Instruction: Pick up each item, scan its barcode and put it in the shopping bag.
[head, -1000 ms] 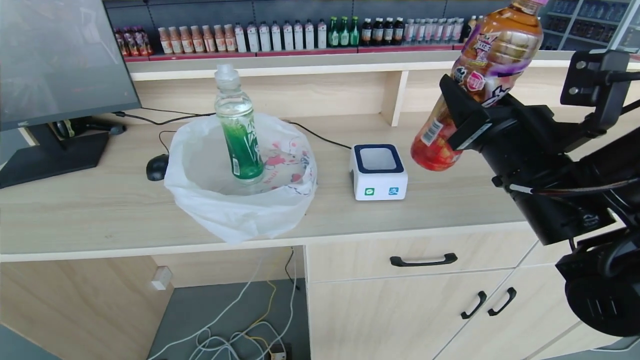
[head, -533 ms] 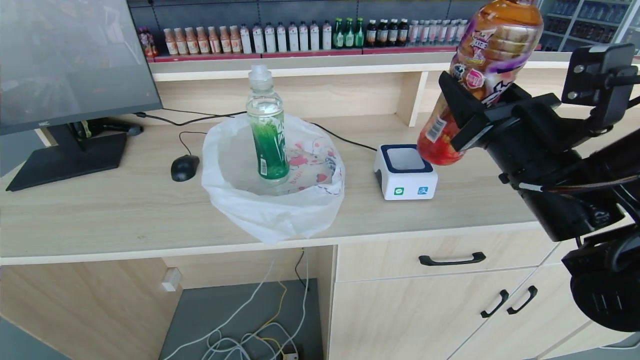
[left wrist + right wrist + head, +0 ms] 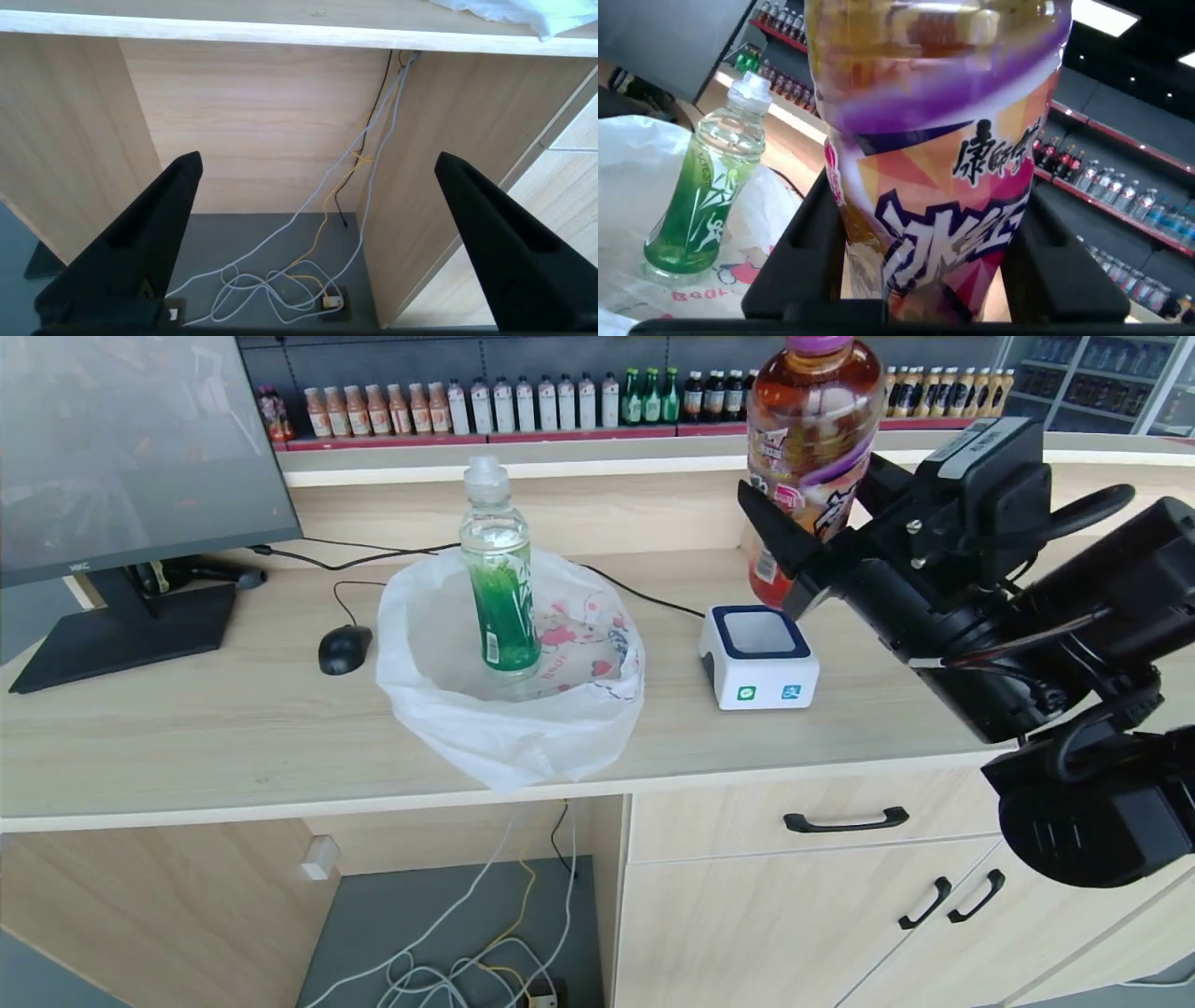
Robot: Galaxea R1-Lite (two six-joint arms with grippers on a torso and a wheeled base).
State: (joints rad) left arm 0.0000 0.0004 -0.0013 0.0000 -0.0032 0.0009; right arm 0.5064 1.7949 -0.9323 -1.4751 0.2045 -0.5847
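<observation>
Left of the scanner a mouse is lying, then the shopping bag is holding an upright green bottle. Just above the scanner's far edge, the right claw is gripping the tea bottle. The left wrist view is showing the left claw gaping wide over floor cables.

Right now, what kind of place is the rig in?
Most likely a shop's checkout counter: a barcode scanner and a shopping bag sit on it, a monitor stands at one end, and shelves of bottled drinks run behind.
</observation>
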